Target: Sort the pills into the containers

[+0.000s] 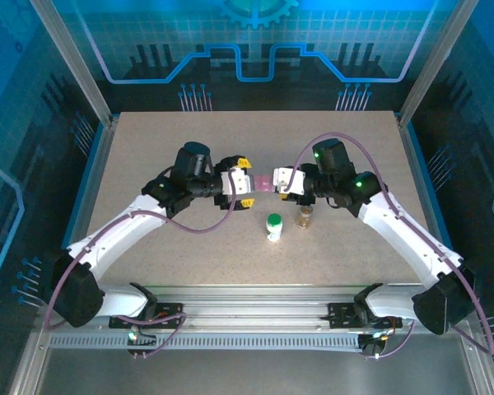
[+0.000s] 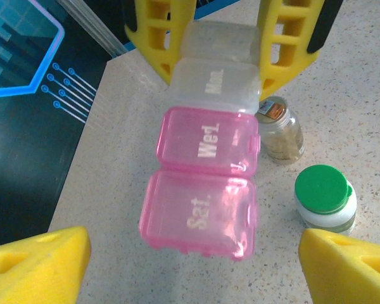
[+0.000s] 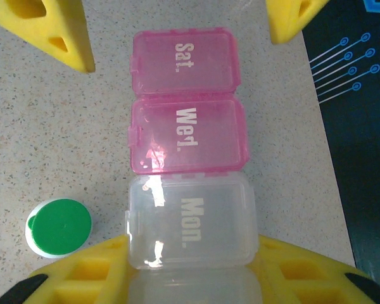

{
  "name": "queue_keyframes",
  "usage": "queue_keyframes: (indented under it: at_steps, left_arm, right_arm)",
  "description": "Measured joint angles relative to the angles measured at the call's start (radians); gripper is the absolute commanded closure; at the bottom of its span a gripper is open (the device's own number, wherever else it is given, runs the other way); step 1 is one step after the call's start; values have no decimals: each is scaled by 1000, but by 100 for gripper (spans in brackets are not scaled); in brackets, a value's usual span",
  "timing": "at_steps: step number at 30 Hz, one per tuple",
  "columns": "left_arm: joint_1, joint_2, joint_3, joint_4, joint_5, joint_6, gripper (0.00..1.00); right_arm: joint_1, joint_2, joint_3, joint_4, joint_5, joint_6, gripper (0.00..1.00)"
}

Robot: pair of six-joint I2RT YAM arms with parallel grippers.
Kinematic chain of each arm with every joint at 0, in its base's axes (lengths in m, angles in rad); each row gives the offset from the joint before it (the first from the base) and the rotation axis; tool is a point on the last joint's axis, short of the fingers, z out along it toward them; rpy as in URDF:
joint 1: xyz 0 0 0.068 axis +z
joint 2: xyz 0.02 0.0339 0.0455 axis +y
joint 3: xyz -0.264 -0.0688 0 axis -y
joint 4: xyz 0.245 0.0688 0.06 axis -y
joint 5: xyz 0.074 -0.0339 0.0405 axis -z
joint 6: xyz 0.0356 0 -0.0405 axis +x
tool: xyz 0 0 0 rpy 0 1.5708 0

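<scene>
We see the right gripper (image 3: 190,253) clamped on a translucent clear-and-pink rectangular box (image 3: 187,136), seemingly aloft; the left gripper (image 2: 190,247) has its jaws apart.

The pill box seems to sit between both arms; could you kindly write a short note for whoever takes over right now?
Right pincer: shut on the clear end of the pill box.
Left pincer: open, fingers either side of the pink Sat. end, not touching.
Green-capped bottle and amber vial stand on the table beside the box.
Done: box gripped; its visible lids are shut.
Left: open the containers and sort the pills.
</scene>
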Motion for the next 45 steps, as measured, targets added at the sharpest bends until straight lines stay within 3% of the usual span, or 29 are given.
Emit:
queue_keyframes:
  at_steps: [7,13,18,23,30,32,38,45]
  left_arm:
    - [-34,43,6,4,-6,35,26]
    - [-36,54,12,-10,-12,59,45]
    - [-36,54,22,-18,-19,61,47]
    - [-36,58,34,-31,-19,47,56]
    - [-26,111,135,-175,2,26,67]
    - [-15,117,150,-198,27,14,66]
    - [20,129,212,-274,117,-21,45]
    - [45,129,226,-269,140,-80,38]
  right_arm:
    - [4,10,0,-3,0,-15,100]
    - [4,18,0,-10,0,-25,100]
    - [4,20,0,-10,1,-33,100]
    - [11,21,-3,-5,17,-42,100]
    - [34,-9,-77,89,91,-69,100]
    - [39,-24,-99,118,104,-85,100]
    - [48,-63,-142,196,116,-122,100]
    - [50,-67,-146,208,154,-145,100]
